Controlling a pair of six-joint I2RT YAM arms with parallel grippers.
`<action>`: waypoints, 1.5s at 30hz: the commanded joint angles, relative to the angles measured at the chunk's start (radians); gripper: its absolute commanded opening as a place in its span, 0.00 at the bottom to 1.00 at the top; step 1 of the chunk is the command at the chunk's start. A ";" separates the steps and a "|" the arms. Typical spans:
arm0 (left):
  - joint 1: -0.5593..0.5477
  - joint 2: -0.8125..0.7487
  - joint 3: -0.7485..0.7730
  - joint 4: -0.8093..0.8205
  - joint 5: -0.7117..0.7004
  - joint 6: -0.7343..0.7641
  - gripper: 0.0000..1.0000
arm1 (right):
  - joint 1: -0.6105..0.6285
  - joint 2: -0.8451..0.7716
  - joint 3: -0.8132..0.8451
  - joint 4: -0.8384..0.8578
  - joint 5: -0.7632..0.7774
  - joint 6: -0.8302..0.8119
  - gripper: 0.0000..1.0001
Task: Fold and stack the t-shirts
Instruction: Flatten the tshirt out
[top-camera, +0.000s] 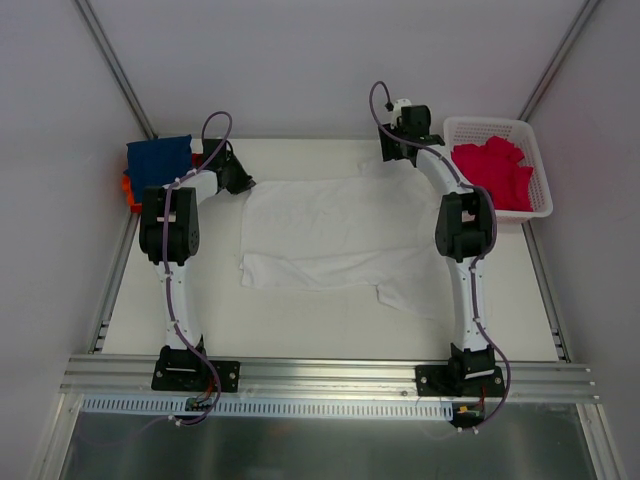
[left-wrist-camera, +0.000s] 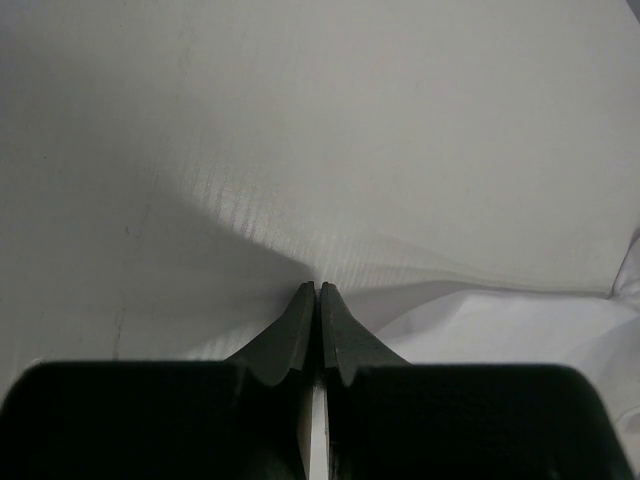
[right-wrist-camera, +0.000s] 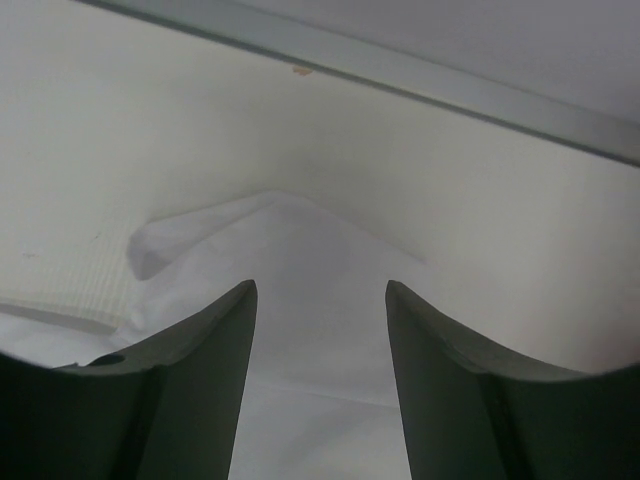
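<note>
A large white t-shirt (top-camera: 330, 240) lies spread flat in the middle of the table. My left gripper (top-camera: 240, 180) is at its far left corner. In the left wrist view the jaws (left-wrist-camera: 319, 290) are shut, with the white cloth (left-wrist-camera: 500, 330) meeting the tips. My right gripper (top-camera: 395, 150) is at the shirt's far right corner. In the right wrist view it (right-wrist-camera: 320, 285) is open, its fingers either side of a raised point of white cloth (right-wrist-camera: 300, 250). A navy shirt (top-camera: 158, 158) lies on an orange-red one (top-camera: 130, 192) at the far left.
A white lattice basket (top-camera: 545, 200) at the far right holds crimson-pink shirts (top-camera: 495, 170). A metal rail (right-wrist-camera: 450, 85) runs along the table's back edge, close beyond my right gripper. Grey walls enclose the table on three sides.
</note>
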 joint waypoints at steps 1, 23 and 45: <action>-0.001 -0.019 -0.016 -0.008 0.028 0.017 0.00 | -0.014 0.001 0.065 0.059 0.085 -0.072 0.59; -0.001 -0.019 -0.021 0.002 0.044 0.000 0.00 | -0.093 0.021 0.051 -0.077 -0.002 0.347 0.66; -0.001 -0.031 -0.031 0.004 0.050 -0.003 0.00 | -0.130 0.064 0.048 -0.195 -0.235 0.568 0.64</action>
